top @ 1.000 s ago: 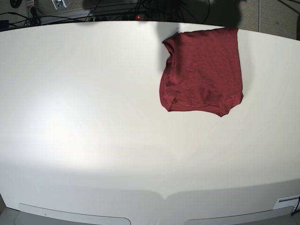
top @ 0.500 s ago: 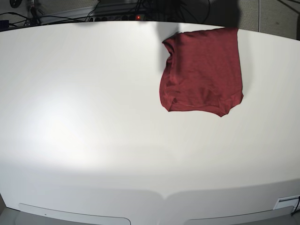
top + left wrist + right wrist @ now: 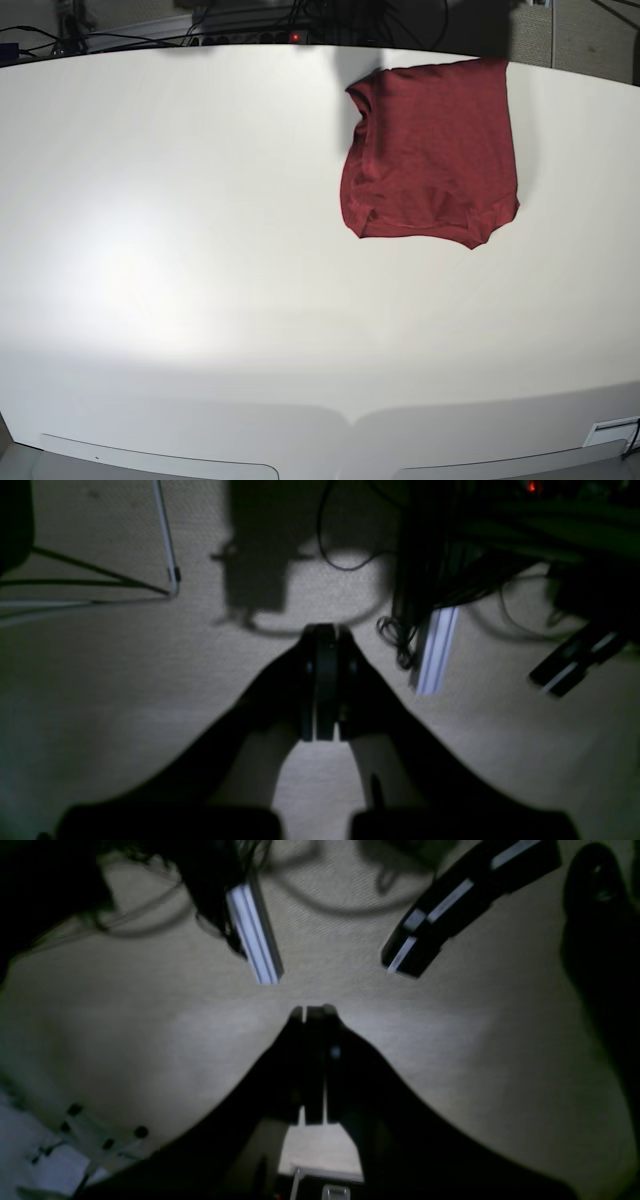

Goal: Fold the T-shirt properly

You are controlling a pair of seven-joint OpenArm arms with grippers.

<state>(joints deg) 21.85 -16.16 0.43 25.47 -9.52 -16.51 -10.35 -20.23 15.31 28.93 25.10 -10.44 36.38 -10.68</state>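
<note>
one folded t-shirt (image 3: 430, 150) upper right, top edge at the table (image 3: 200, 300) rim; broad bare surface elsewhere. left gripper (image 3: 325, 630) and right gripper (image 3: 314, 1012) both closed, empty.

T-shirt (image 3: 432, 152): maroon, plain, folded into a compact rough rectangle, lying flat by the table's (image 3: 200, 250) far edge, right of centre.

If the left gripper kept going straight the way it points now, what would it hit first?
Most likely the carpeted floor: the left gripper, shut and empty, points at bare carpet. Cables and a pale rail lie off to one side. Depth is hard to judge.
</note>
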